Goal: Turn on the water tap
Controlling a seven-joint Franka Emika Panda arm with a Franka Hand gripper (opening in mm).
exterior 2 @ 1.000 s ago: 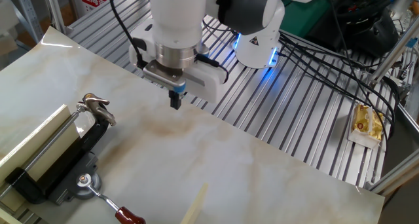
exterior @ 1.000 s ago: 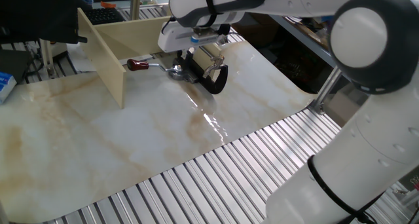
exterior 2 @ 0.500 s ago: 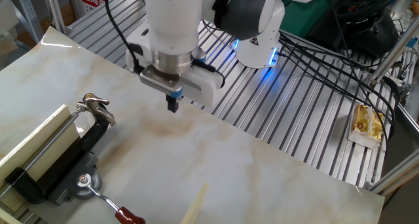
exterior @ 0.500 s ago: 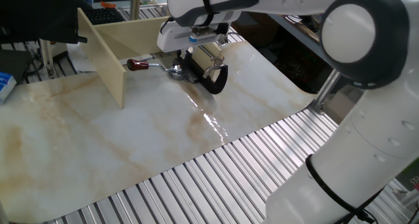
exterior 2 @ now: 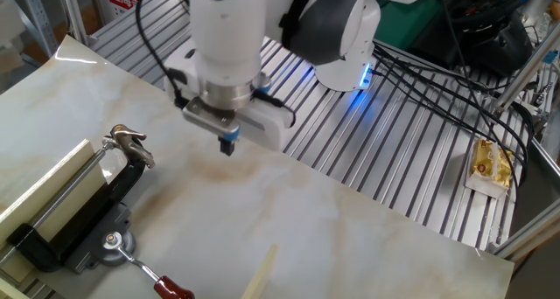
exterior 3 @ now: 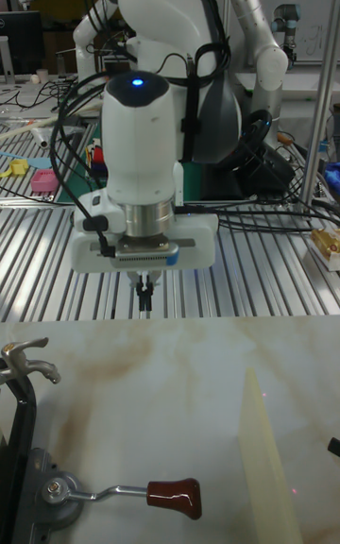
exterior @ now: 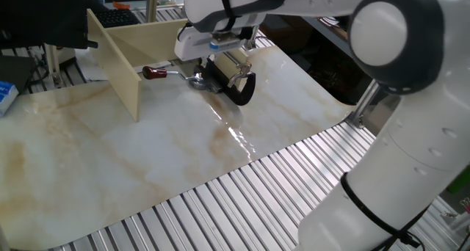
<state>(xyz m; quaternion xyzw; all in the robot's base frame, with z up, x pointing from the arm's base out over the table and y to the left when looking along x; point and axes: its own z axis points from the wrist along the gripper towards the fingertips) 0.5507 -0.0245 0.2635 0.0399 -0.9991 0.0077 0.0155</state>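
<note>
Marble-patterned tabletop (exterior: 110, 163) carries the water tap (exterior: 198, 78) beside a beige partition (exterior: 117, 71), under the arm. From the other side, the end effector (exterior 2: 227, 147) hangs above bare marble, fingers pressed together, apart from the tap. Tall view: its red knob (exterior 3: 175, 497) lies at the bottom edge.

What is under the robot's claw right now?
Under the gripper there is only bare marble table. It hangs above it, holding nothing. The water tap lies off to one side, with its red knob untouched.
</note>
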